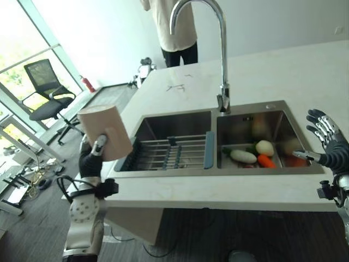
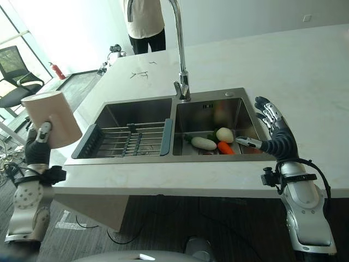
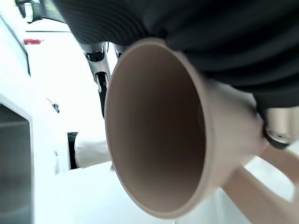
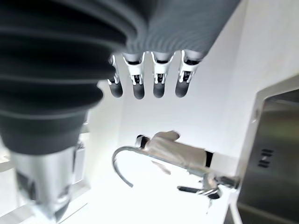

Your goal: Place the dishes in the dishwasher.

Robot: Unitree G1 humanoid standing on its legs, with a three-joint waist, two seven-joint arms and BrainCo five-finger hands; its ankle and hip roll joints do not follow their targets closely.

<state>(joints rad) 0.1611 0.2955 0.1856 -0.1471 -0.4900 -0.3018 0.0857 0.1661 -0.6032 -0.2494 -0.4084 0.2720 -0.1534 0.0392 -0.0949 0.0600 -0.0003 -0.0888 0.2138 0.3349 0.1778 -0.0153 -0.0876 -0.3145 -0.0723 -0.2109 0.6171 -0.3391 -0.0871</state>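
Mug, beige and tilted, is held up in the air by the left hand off the left end of the bench, clear of its edge and just left of the sink. In the left wrist view its open mouth faces the camera and the hand's fingers are curled round its body. The double sink is set into the white bench: its left basin holds a wire rack, its right basin a white radish, a carrot and a pale round vegetable. A tall tap rises behind the divider. The right hand hovers over the sink's right rim, fingers spread and straight, holding nothing. A person stands at the far side of the bench.
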